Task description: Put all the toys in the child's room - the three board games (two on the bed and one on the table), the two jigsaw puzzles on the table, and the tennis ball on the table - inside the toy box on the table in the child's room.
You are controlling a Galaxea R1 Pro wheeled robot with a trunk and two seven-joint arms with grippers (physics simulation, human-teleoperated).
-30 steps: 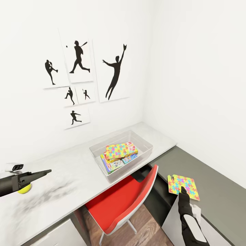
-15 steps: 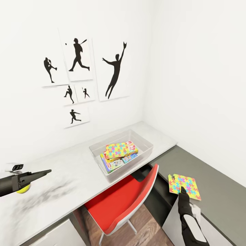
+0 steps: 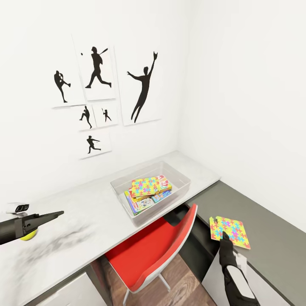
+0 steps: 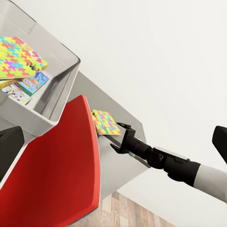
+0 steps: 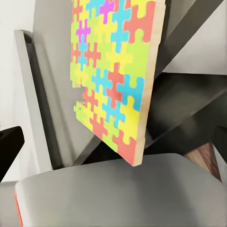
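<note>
Multicolour puzzle on grey desk; my right hand at its edge, grip unclear. Approach low, pinch edge.

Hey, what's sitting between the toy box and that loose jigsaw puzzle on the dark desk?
In the head view, the red chair backrest rises between the toy box and the jigsaw puzzle.
</note>
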